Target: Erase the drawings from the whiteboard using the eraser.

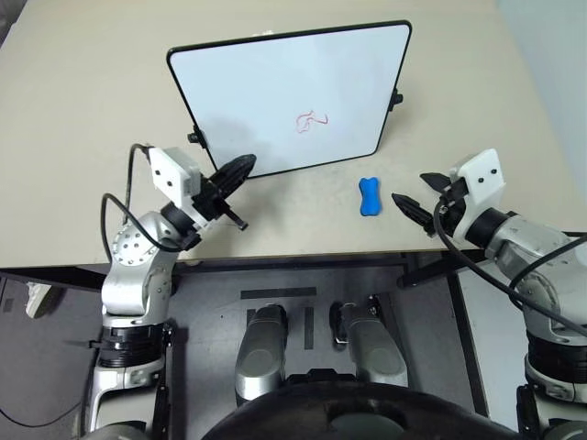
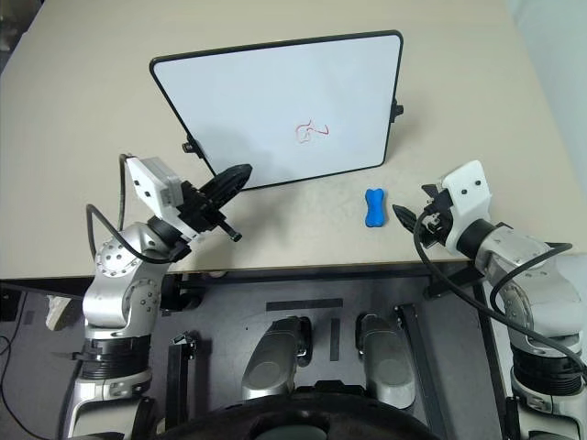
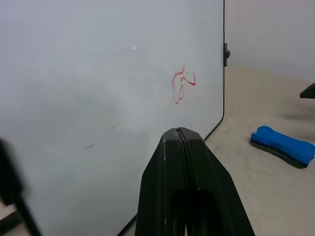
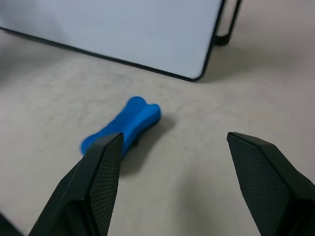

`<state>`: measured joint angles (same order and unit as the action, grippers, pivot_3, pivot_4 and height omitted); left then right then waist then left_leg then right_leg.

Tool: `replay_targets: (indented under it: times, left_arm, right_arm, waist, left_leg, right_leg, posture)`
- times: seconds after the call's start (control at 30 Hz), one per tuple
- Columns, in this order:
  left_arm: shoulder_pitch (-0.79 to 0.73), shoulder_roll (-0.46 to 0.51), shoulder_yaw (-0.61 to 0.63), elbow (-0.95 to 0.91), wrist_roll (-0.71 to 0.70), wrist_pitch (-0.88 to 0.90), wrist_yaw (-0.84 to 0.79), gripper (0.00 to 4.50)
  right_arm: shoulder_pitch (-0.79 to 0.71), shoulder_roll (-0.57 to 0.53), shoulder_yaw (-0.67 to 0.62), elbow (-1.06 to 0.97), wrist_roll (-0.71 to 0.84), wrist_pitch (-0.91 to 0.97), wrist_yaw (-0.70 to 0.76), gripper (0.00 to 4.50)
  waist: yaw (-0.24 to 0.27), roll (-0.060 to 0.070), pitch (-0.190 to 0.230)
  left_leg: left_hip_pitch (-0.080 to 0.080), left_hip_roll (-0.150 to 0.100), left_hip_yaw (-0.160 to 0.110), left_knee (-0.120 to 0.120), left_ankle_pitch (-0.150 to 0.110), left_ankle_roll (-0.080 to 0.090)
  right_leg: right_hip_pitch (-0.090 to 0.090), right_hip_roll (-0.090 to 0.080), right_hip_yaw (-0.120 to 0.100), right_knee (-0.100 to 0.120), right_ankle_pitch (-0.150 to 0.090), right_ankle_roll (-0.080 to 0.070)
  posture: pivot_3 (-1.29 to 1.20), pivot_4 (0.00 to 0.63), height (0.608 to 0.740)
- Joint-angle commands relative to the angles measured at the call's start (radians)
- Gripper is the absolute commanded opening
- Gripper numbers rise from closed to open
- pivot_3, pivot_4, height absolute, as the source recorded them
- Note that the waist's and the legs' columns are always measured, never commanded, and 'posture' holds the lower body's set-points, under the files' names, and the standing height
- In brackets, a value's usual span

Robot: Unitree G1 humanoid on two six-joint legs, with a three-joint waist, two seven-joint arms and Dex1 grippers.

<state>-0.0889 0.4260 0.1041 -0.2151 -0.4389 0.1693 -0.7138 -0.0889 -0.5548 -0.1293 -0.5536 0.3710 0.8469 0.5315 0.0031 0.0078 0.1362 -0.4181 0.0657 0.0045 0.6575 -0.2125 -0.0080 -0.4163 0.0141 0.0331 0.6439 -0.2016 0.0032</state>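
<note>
Blue eraser [image 1: 370, 196] on table | just beside right tool [image 1: 410, 207] | fingers spread, empty

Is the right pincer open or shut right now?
Open. The right pincer has a wide gap between its fingers, with bare table showing through, and the eraser lies just ahead, ungripped.

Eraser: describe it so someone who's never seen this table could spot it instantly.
Find the big white whiteboard propped on the beige table. On the tabletop just in front of the board's lower right corner, beside the open right gripper, lies the eraser. It is the one bright blue thing there, a small bone-shaped block pinched at the middle.
</note>
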Motion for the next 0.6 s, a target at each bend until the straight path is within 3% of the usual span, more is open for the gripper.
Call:
replay_targets:
  times: [0.03, 0.27, 0.4, 0.6]
  left_arm:
    - [-0.013, 0.000, 0.007, -0.039, -0.005, -0.015, 0.003, 0.00]
    - [-0.005, 0.000, 0.011, -0.037, 0.003, -0.021, 0.005, 0.00]
    - [0.000, 0.015, 0.029, -0.017, 0.006, -0.029, -0.005, 0.00]
    - [-0.032, 0.029, 0.029, 0.029, 0.008, -0.037, -0.018, 0.00]
  right_arm:
    - [-0.013, -0.009, 0.006, -0.016, 0.001, -0.025, -0.005, 3.55]
    - [-0.036, 0.002, 0.008, -0.039, 0.034, 0.029, -0.022, 3.55]
    - [-0.046, 0.028, 0.025, -0.096, 0.093, 0.145, -0.049, 4.48]
    - [-0.197, 0.109, 0.070, -0.087, 0.058, 0.384, -0.223, 4.48]
  waist:
    - [0.000, 0.000, 0.000]
    - [0.000, 0.000, 0.000]
    - [0.000, 0.000, 0.000]
    - [-0.004, 0.000, 0.000]
  left_leg:
    - [0.000, 0.000, 0.000, 0.000, 0.000, 0.000]
    - [0.000, 0.000, 0.000, 0.001, 0.000, 0.000]
    - [0.000, 0.000, 0.000, 0.001, 0.000, 0.000]
    - [0.000, 0.000, 0.000, 0.002, 0.001, 0.001]
  right_leg:
    - [0.000, 0.000, 0.000, 0.000, 0.000, 0.000]
    - [0.001, 0.000, 0.000, 0.000, 0.001, 0.000]
    - [0.001, 0.000, 0.000, 0.000, 0.001, 0.000]
    - [0.000, 0.000, 0.000, 0.000, 0.002, 0.000]
  posture:
    - [0.00, 0.150, 0.740]
    - [0.00, 0.150, 0.740]
    - [0.00, 0.150, 0.740]
    - [0.00, 0.150, 0.740]
